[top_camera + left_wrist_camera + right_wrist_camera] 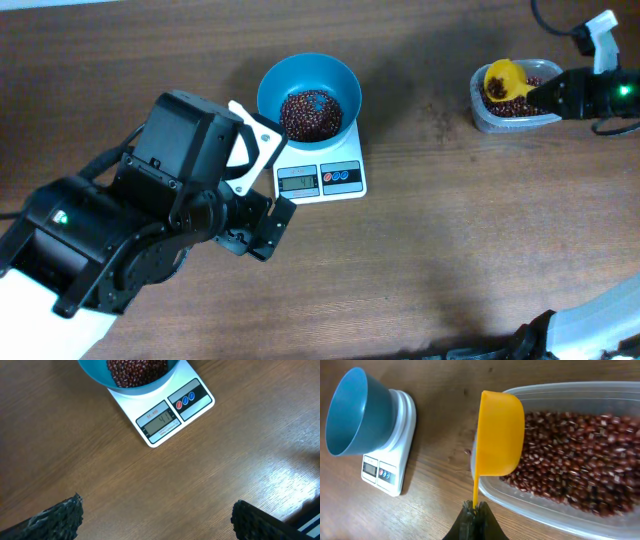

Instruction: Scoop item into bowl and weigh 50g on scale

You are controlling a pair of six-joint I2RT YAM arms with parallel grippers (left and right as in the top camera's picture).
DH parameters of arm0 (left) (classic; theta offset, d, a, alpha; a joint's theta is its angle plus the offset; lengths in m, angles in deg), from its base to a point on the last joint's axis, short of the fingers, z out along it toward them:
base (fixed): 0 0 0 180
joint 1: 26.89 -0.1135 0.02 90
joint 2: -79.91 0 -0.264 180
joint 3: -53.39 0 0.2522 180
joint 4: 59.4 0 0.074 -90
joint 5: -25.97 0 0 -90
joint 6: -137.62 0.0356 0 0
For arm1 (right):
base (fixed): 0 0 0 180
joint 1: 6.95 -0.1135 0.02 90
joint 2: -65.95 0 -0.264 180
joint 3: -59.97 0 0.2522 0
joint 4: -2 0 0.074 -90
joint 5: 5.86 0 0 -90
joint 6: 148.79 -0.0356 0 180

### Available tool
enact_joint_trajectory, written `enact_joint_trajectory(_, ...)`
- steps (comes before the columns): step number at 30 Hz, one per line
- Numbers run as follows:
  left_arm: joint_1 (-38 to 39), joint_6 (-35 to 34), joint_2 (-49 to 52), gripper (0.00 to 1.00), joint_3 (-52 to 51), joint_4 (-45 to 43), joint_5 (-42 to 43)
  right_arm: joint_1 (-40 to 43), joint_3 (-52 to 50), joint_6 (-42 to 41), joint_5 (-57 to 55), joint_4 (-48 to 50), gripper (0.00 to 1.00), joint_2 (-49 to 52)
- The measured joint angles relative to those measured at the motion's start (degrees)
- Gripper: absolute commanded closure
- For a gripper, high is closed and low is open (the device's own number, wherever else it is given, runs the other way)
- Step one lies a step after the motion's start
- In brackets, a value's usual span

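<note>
Blue bowl (272, 85) of beans (310, 112) sits on scale (348, 187), mid worktop (450, 250). Left hand (157, 519) empty, jaws wide, near scale. Right hand (475, 511) clamped on yellow scoop (500, 432) handle; scoop over tub (535, 510) edge.

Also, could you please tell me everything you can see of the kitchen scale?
The scale is a small white square slab, plastic by the look of it, lying flat on the wooden table. Its front strip carries a grey display, which seems to read 41, and beside it a dark panel with round red and blue buttons. The teal bowl, holding dark beans, stands on its platform.
</note>
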Motion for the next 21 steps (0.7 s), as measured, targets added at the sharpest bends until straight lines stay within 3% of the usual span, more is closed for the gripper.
enact_joint_trajectory(9,0.00,0.00,0.00,0.01,0.00,0.00,0.00,7.87,-1.49,-0.04,0.87,0.09,0.96,4.37)
enact_joint_trajectory(21,0.00,0.00,0.00,0.01,0.00,0.00,0.00,8.00,-1.51,-0.02,2.82,2.43,0.96,7.30)
